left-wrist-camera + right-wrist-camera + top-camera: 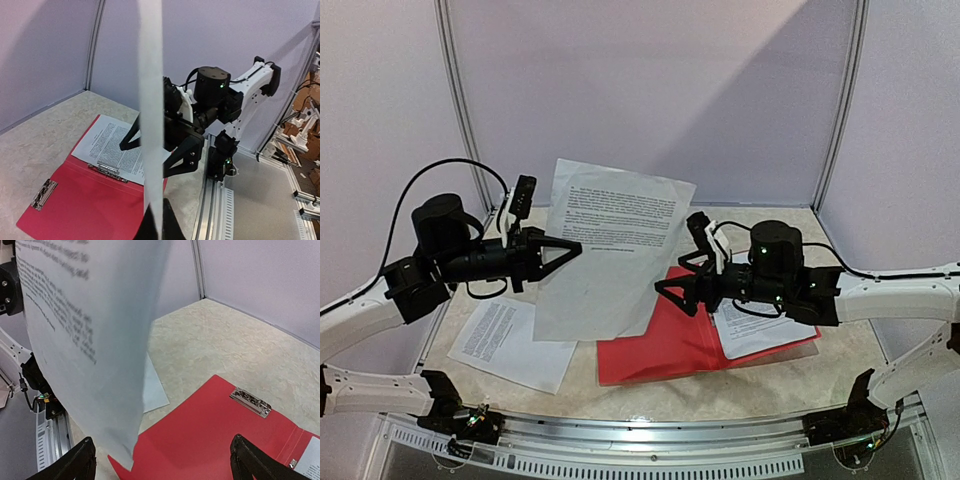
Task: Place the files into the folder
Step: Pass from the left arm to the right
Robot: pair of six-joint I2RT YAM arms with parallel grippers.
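My left gripper (575, 247) is shut on the left edge of one file sheet (610, 250) and holds it up in the air, tilted, above the table. In the left wrist view the sheet (150, 100) shows edge-on between my fingertips (159, 217). The red folder (660, 350) lies open on the table, metal clips showing (250, 402). Another sheet (760, 330) lies on its right cover. My right gripper (672, 275) is open and empty above the folder (210, 440), just right of the hanging sheet (85, 340).
A third printed sheet (510, 340) lies flat on the table at the left, beside the folder. Grey walls close the back and both sides. A metal rail (650, 440) runs along the near edge.
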